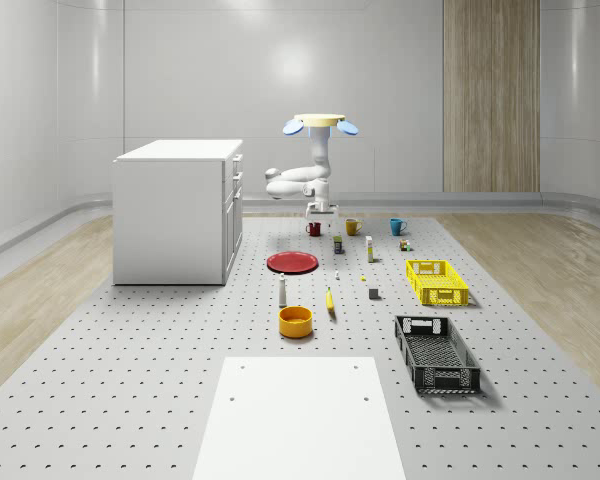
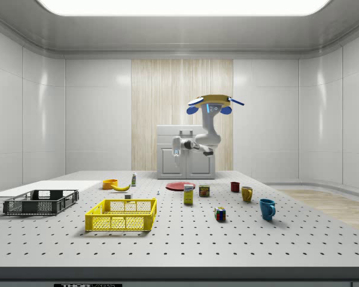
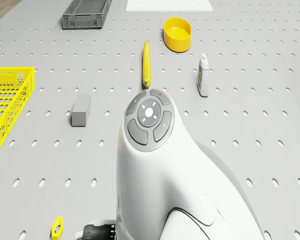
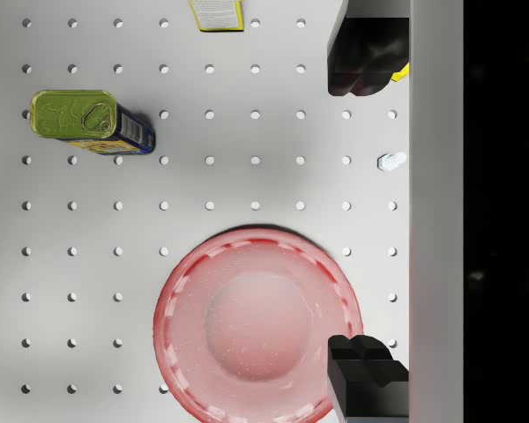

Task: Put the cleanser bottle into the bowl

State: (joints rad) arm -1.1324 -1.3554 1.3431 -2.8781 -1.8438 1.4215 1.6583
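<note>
While drone (image 1: 321, 124) hovers, bowl (image 1: 295, 321) empty, cleanser bottle (image 1: 282, 289) beside

The name THORLABS on the table's front edge can be read.

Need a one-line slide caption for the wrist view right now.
Open claw hanging high above the red plate, olive-lidded can standing nearby on the perforated table.

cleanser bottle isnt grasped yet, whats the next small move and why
Probably carry the hand toward the cleanser bottle. The drone hovers high near the mugs, the open hand hangs over the red plate, and the bottle stands beside the bowl.
</note>
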